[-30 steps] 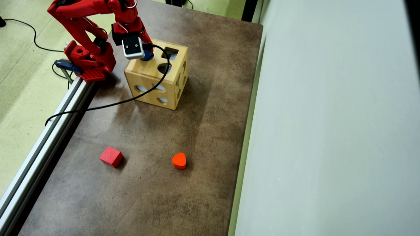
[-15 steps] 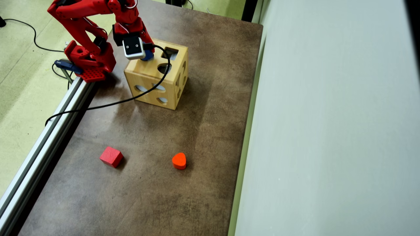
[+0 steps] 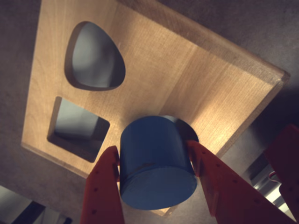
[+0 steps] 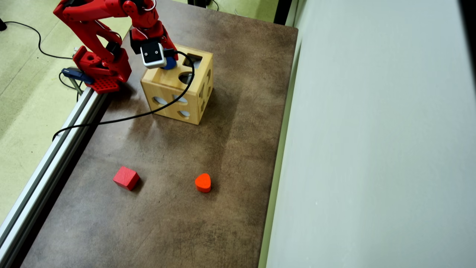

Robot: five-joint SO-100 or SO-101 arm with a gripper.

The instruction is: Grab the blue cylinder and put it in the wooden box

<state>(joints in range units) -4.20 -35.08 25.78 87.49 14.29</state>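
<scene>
- In the overhead view we see only a sliver of the blue cylinder (image 4: pixel 170 64); the wrist camera (image 4: pixel 153 54) covers the rest, and the gripper too
- In the wrist view the cylinder hides most of the round hole (image 3: pixel 190 132); the wooden box (image 3: pixel 196 74) leaves frame at the top

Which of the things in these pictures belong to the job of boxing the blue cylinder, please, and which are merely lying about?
Part of the job:
- blue cylinder, clamped in the gripper over the box top
- wooden box

Lying about:
- red cube on the table
- orange-red rounded-triangle block on the table
</scene>
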